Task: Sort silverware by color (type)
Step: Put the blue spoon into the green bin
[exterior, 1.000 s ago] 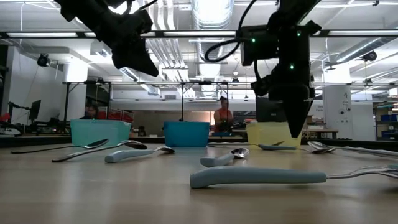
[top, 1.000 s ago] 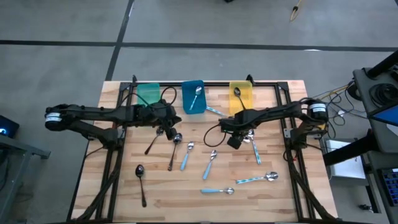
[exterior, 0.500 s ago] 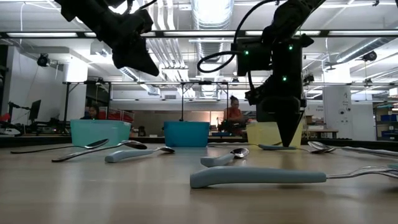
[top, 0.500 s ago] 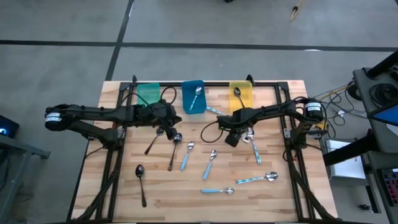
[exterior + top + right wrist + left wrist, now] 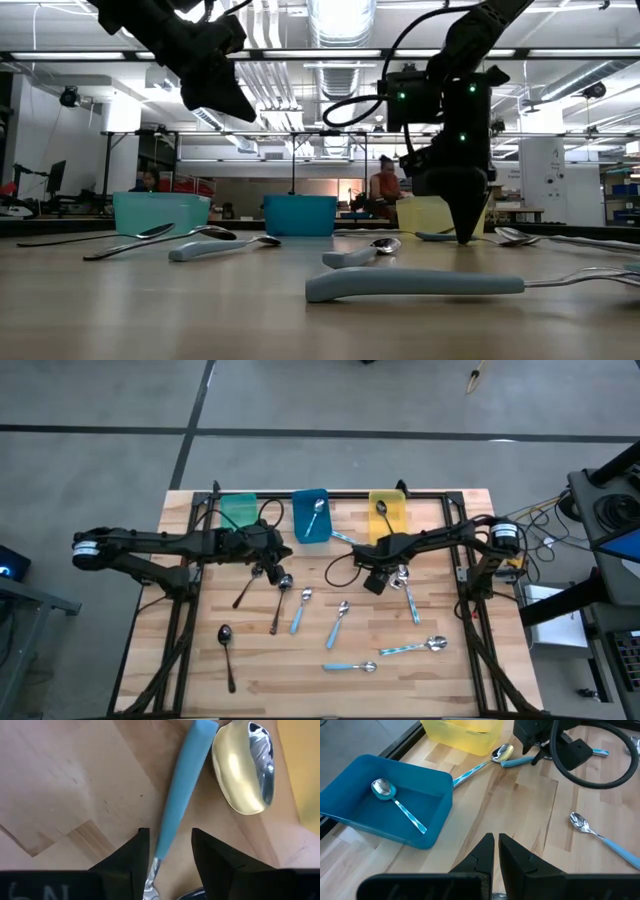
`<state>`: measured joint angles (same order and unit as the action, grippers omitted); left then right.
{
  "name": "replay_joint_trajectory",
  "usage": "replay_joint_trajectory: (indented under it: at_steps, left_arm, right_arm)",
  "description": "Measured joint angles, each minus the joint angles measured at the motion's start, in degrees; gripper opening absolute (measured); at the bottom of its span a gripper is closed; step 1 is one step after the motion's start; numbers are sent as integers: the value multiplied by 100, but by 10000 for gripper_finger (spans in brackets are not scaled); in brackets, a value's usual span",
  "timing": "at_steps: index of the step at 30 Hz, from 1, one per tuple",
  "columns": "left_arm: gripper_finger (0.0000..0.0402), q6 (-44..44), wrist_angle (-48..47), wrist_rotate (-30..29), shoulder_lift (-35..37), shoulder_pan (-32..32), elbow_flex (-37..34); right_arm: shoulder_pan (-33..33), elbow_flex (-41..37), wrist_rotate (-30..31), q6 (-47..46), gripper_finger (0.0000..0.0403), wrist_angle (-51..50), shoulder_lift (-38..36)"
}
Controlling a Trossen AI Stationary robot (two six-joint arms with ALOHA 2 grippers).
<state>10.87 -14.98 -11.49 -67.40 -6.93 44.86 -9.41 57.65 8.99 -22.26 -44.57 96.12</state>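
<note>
Right gripper (image 5: 167, 847) open astride a blue-handled spoon (image 5: 182, 785) beside the yellow bin (image 5: 388, 512); light, slippery; grip at handle's neck end; left gripper (image 5: 496, 851) clenched, empty.

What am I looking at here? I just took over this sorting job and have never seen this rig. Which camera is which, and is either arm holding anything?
Two dark robot arms work at a light wooden table. One camera looks straight down, one sits at table height, and one rides on each wrist. Along the far edge stand a teal plastic bin, a blue plastic bin with one blue-handled spoon in it, and a yellow plastic bin. Blue-handled and dark spoons lie scattered on the wood. The left gripper hangs shut and empty near the blue bin. The right gripper is down at the table, fingers open on either side of a light-blue spoon handle, not yet closed on it.
</note>
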Motion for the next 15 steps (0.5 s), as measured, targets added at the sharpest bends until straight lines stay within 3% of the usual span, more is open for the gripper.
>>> replay_joint_trajectory:
  at_steps: [7, 15]
  left_arm:
    - [8, 0, 154, 0, 0, -1, 0]
    - [8, 17, 212, 0, 0, -1, 0]
  right_arm:
    - [0, -87, -3, 87, 118, 237, -5]
    - [2, -95, -44, 265, 41, 484, 2]
